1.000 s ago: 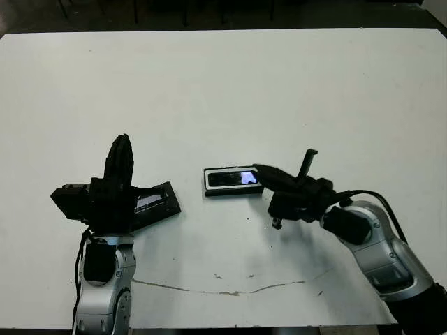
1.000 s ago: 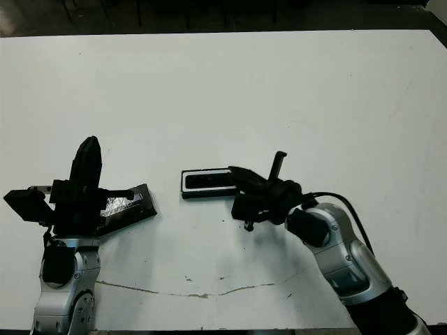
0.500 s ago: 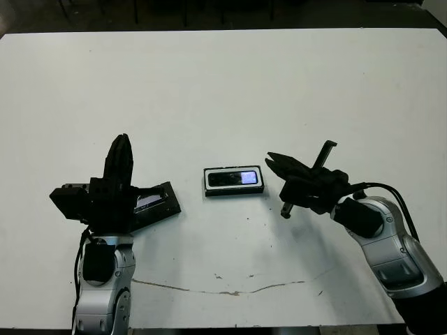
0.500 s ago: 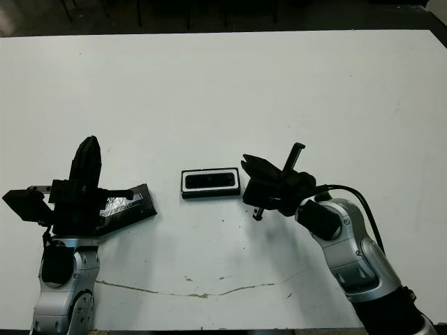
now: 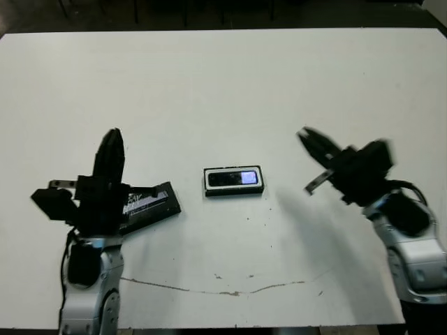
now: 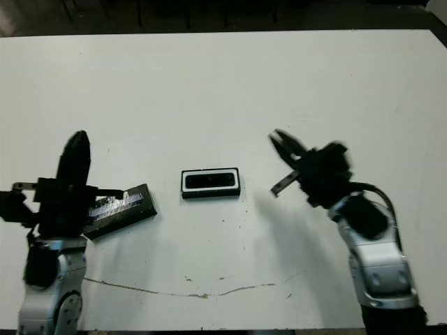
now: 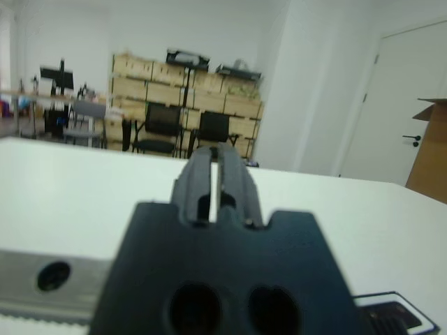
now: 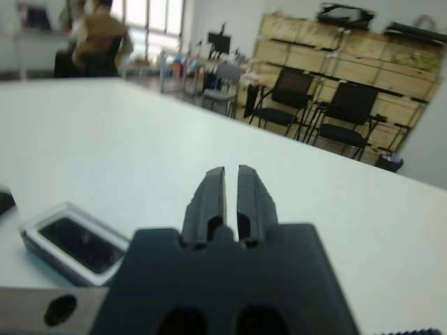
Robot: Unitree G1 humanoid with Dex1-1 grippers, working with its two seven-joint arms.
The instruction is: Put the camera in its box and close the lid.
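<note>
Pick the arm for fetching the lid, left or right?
Left, likely. The lid lies right beside the left gripper, which holds nothing. The right gripper is on the far side of the box, where the camera already sits.

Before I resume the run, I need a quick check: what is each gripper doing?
Left gripper: shut, holding nothing, above the lid.
Right gripper: shut, holding nothing.
</note>
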